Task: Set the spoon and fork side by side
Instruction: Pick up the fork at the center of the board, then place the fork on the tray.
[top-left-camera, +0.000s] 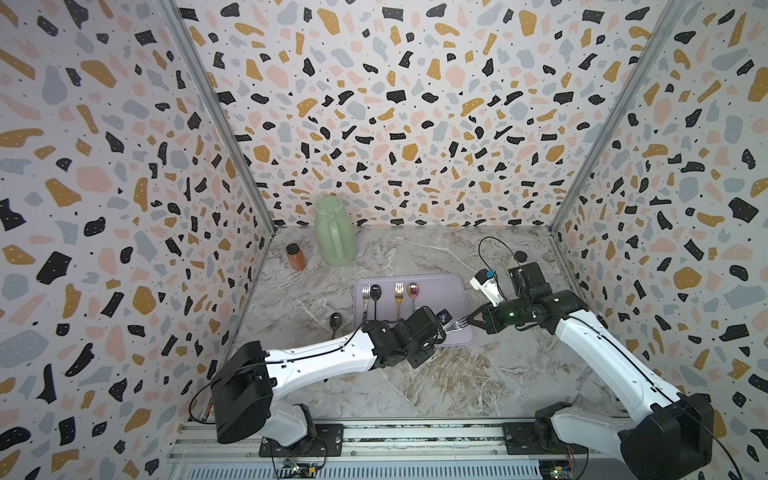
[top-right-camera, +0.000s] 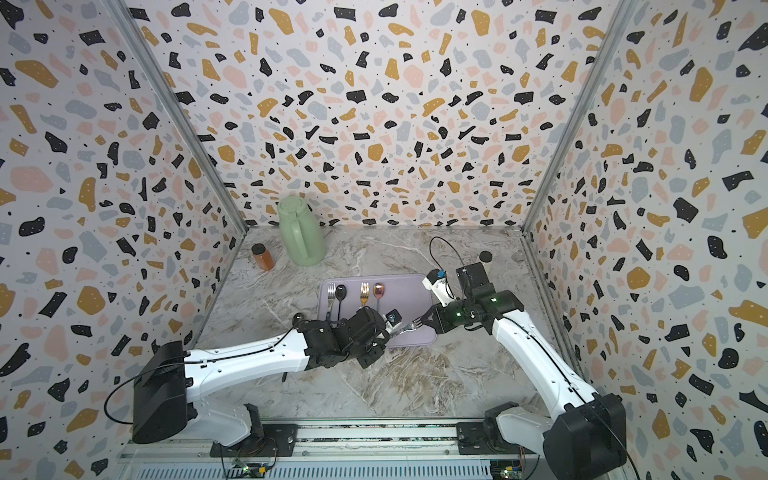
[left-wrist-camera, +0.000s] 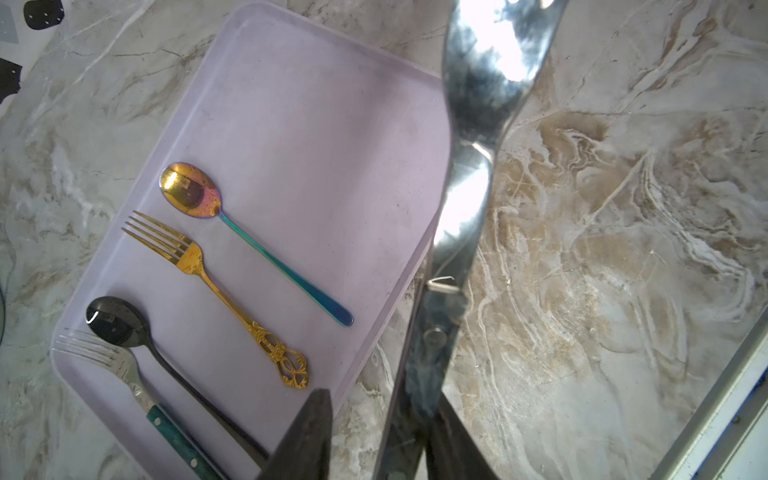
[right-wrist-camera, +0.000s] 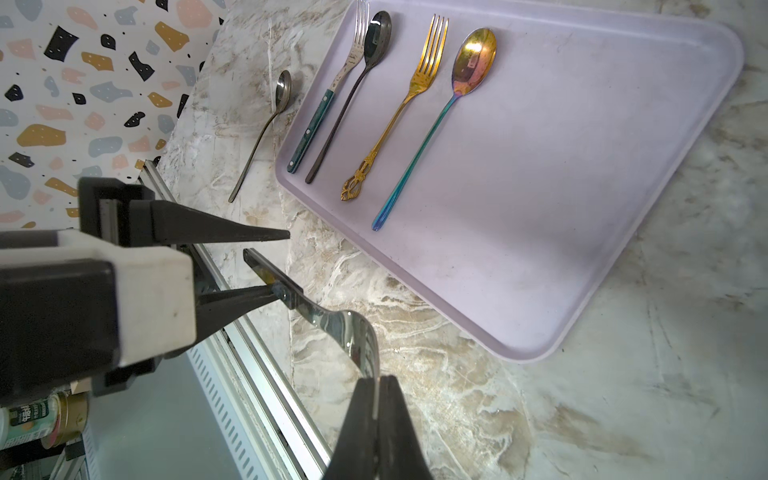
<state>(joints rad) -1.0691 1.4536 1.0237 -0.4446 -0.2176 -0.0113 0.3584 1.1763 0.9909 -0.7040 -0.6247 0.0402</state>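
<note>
Pinching the stiff, slick fork (right-wrist-camera: 345, 332) by its tines (top-left-camera: 461, 323), the right pincer (right-wrist-camera: 377, 384) is clenched; the left pincer (right-wrist-camera: 282, 264) gapes around the handle (right-wrist-camera: 266, 272), likely the surer hold.

Both top views: my left arm (top-left-camera: 324, 353) covers handle ends of cutlery (top-left-camera: 399, 296) on tray (top-left-camera: 451, 291); I can't see left gripper (right-wrist-camera: 283, 264) fingertips from there. In a top view, loose spoon (top-right-camera: 297, 319) shows bowl only, handle behind arm. Left wrist view: fork (left-wrist-camera: 465, 199) blurred close to lens, tines cut off by frame edge. Right wrist view: tine tips buried between right gripper (right-wrist-camera: 378, 380) fingers.
</note>
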